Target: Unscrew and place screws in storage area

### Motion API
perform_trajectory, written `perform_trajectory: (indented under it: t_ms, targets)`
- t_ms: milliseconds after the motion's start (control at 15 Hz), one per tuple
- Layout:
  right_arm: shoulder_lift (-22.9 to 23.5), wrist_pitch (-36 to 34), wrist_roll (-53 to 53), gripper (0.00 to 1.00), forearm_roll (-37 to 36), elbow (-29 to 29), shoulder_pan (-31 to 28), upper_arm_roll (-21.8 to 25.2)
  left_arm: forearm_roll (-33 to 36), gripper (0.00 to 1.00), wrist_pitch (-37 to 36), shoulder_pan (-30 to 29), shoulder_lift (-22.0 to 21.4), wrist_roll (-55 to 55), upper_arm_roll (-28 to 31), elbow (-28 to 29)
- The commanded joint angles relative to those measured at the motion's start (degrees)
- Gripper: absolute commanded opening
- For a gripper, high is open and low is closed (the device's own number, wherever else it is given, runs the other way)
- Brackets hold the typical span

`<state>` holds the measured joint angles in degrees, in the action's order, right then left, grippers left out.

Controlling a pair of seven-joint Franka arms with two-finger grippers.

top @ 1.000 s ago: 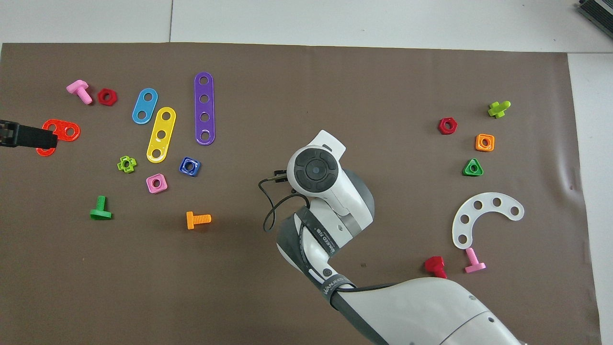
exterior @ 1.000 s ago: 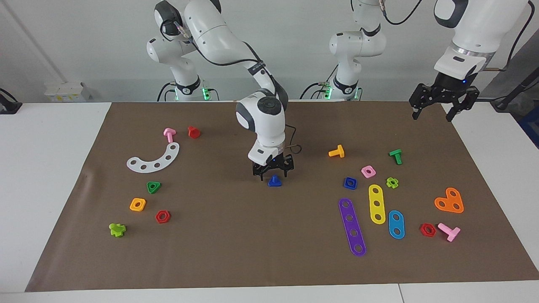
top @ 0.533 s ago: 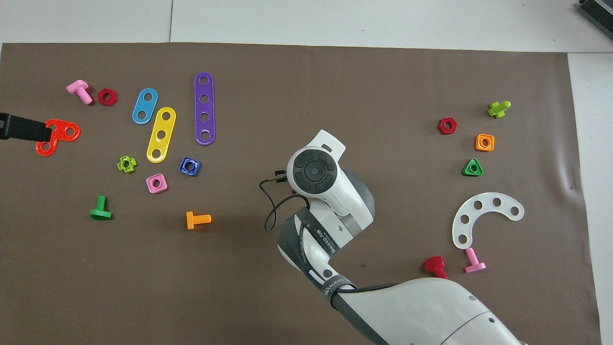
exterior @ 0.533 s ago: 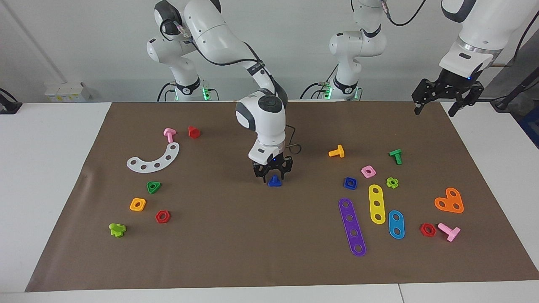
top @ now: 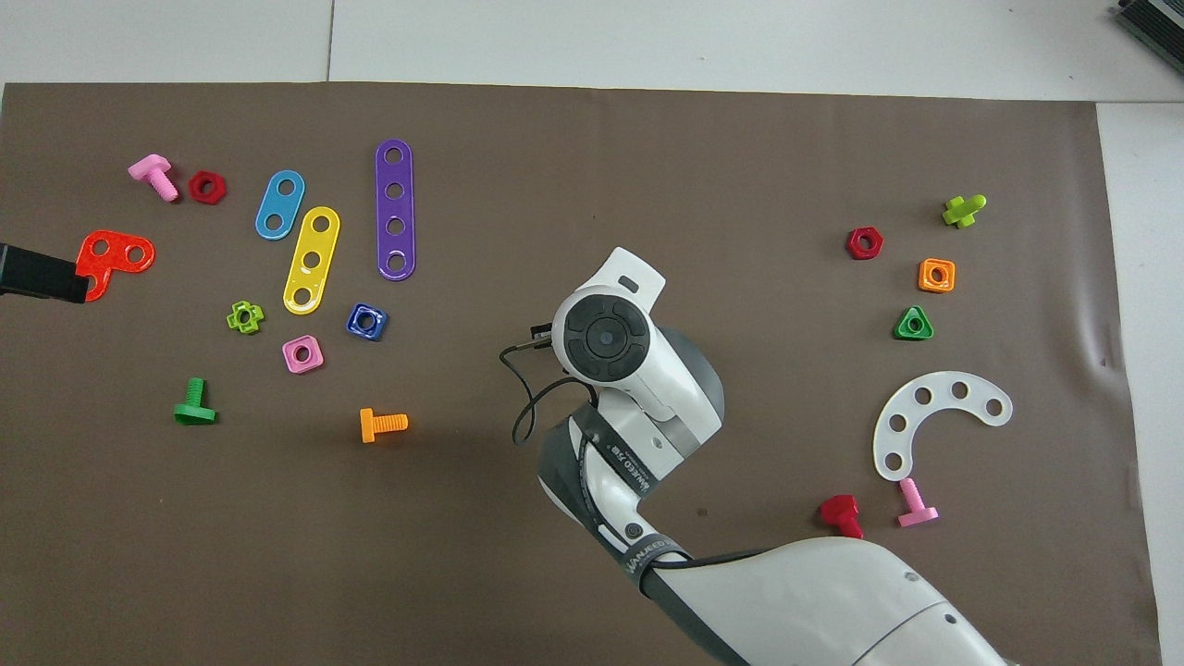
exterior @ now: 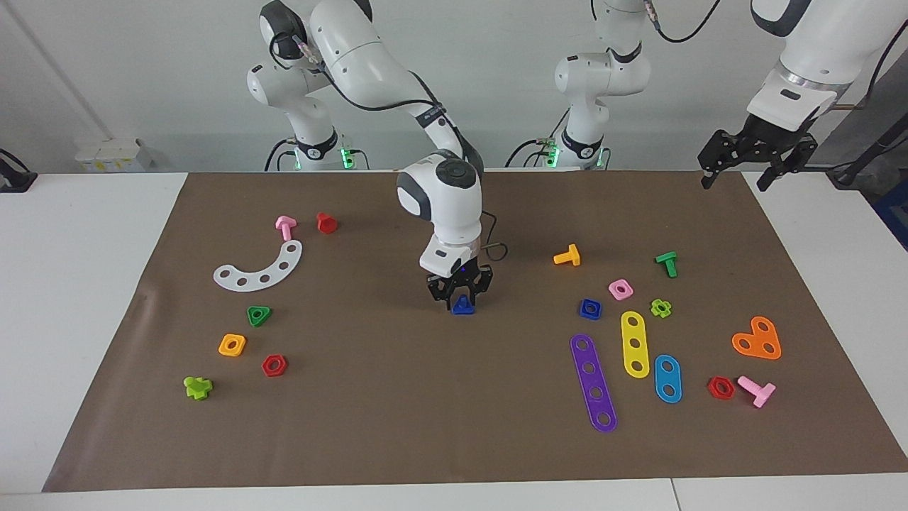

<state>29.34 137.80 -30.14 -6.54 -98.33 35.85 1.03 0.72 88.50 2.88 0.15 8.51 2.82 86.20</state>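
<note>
Blue screw [exterior: 463,306] sits on the brown mat [exterior: 454,426] mid-table, directly under the right gripper [exterior: 461,297], triangular head flat on the mat. Right gripper's fingers now straddle the screw and look drawn in against its sides; a second ago they stood wide around it at the same height, so the gripper has only narrowed. Whether it has a firm grip yet, cannot tell. Overhead view: the right arm's wrist hides both gripper and screw.

Toward the right arm's end from that gripper: the storage area, unchanged. White curved strip [exterior: 259,269], pink bolt [exterior: 285,226] and red piece [exterior: 326,223] on the robots' side of it; green triangle nut [exterior: 259,315], orange square nut [exterior: 232,345], red hex nut [exterior: 274,365] and lime bolt [exterior: 198,387] farther from the robots.

Toward the left arm's end from the right gripper: orange bolt [exterior: 567,256], blue square nut [exterior: 589,309], pink nut [exterior: 620,289], purple strip [exterior: 593,382], yellow strip [exterior: 635,344], none moved.

Left gripper [exterior: 756,150] hangs high over the mat's corner at the left arm's end, fingers spread wide, holding nothing. It has risen and drifted outward since a second ago; overhead view now shows only one fingertip [top: 42,275] at the frame edge, beside the orange heart plate [top: 111,259].
</note>
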Motion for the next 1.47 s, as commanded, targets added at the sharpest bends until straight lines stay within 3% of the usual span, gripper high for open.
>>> perform_trajectory:
  t_ms: [0,400,1333,1400]
  targets:
    - [-1.22,1.41,-0.27,0.51,-1.37,-1.69,0.09,0.11,0.69,1.00,-0.60,-0.68,-1.46,-2.18,-0.62,1.69]
    - [-1.22,1.33,-0.79,0.44,-1.37,-1.69,0.09,0.11,0.69,1.00,-0.34,-1.30,-2.17,-2.27,-0.54,2.92]
    - [-1.31,0.98,-1.06,0.43,-1.02,-1.77,1.06,0.02,0.69,1.00,-0.43,-1.30,-2.17,-2.01,-0.54,2.92]
    - [-1.31,0.89,-0.97,0.37,-1.02,-1.77,0.97,0.02,0.69,1.00,-0.52,-1.30,-2.17,-2.01,-0.62,2.92]
